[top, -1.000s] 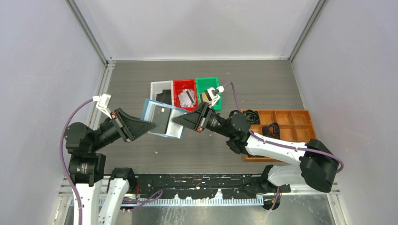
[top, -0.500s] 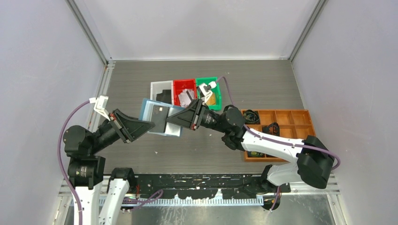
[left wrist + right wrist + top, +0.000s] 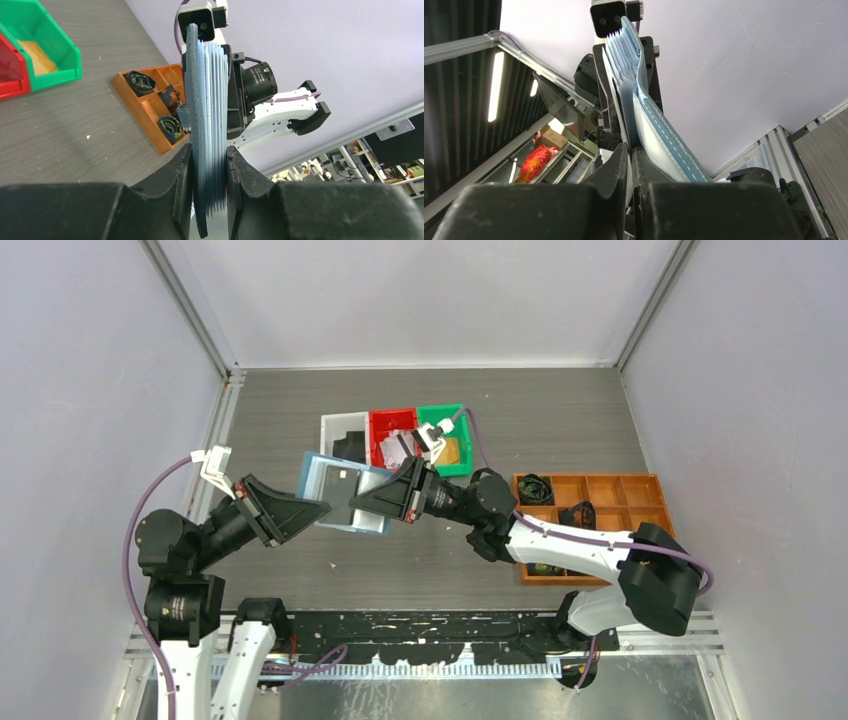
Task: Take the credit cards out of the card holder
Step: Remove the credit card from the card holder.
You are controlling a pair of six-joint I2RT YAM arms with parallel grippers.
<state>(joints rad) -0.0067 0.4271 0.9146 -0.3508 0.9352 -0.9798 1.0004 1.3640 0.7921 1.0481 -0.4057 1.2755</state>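
Observation:
The blue card holder [image 3: 320, 478] hangs open in the air between my two arms, lighter blue inside. A black credit card [image 3: 344, 484] shows in its slots. My left gripper [image 3: 316, 509] is shut on the holder's left edge. In the left wrist view the jaws [image 3: 209, 170] clamp the holder [image 3: 206, 100] edge-on. My right gripper [image 3: 360, 502] reaches into the holder from the right. In the right wrist view [image 3: 629, 152] it is shut on a thin pale card edge beside the holder's stitched flap [image 3: 664, 140].
Behind the holder stand a white bin [image 3: 340, 424], a red bin [image 3: 392, 420] and a green bin [image 3: 446, 416], holding black, silver and gold cards. An orange compartment tray [image 3: 610, 502] with coiled black cables lies at the right.
My right gripper has moved left, further onto the open holder. The left gripper and the holder have barely moved.

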